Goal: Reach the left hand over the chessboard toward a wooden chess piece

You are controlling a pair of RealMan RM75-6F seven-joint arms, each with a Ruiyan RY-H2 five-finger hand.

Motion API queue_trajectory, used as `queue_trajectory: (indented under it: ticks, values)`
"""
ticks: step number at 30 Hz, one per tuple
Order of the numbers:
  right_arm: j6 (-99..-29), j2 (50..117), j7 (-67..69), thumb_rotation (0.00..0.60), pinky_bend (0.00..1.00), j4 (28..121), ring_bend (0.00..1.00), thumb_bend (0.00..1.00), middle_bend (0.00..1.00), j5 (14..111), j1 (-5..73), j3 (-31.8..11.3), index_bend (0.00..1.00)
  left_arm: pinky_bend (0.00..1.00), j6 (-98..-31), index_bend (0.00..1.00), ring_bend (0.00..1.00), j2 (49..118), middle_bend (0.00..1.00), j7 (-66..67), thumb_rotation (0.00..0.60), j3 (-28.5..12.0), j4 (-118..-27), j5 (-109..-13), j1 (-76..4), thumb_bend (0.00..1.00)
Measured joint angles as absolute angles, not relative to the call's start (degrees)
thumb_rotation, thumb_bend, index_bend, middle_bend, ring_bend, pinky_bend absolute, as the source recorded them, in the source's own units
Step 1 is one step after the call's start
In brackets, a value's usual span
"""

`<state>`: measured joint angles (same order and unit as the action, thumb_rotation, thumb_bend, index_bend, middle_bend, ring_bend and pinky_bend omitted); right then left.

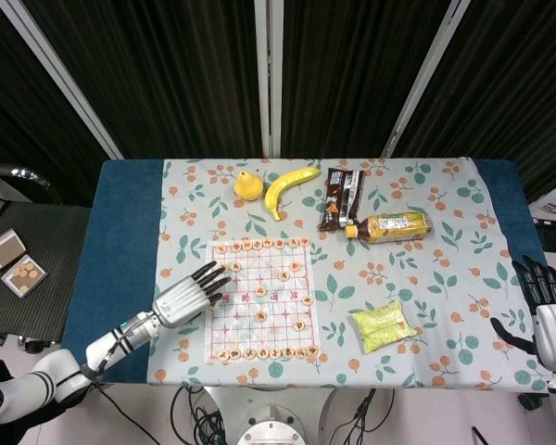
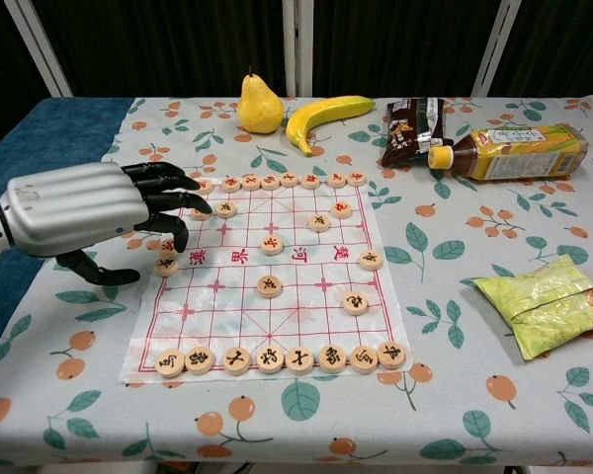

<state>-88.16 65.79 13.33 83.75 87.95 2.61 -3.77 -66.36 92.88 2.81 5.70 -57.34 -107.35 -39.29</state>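
Hovering over the board's (image 2: pixel 277 326) left edge near a piece (image 2: pixel 165 265), left hand (image 2: pixel 84 207) fingers spread, empty.

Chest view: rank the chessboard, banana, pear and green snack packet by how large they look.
1. chessboard, clearly largest.
2. green snack packet, but it lies nearer the camera than the fruit, so this place is unsure.
3. banana.
4. pear, smallest.

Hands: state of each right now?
Left hand: open, fingers spread over the chessboard's left edge, holding nothing.
Right hand: open, fingers apart, off the table's right side, holding nothing.
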Motion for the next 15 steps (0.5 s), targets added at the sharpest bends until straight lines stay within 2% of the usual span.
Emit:
queue_trajectory:
  ticks: [15]
  values:
    - [-87.8,66.2,13.4,0.600,0.00,83.0,0.00,0.15,0.00,87.9,2.6,-3.6,0.00,0.00,-67.3,0.40,0.00,94.6,0.10,3.2,0.600,6.6,-55.6,-106.7,-40.2,0.28]
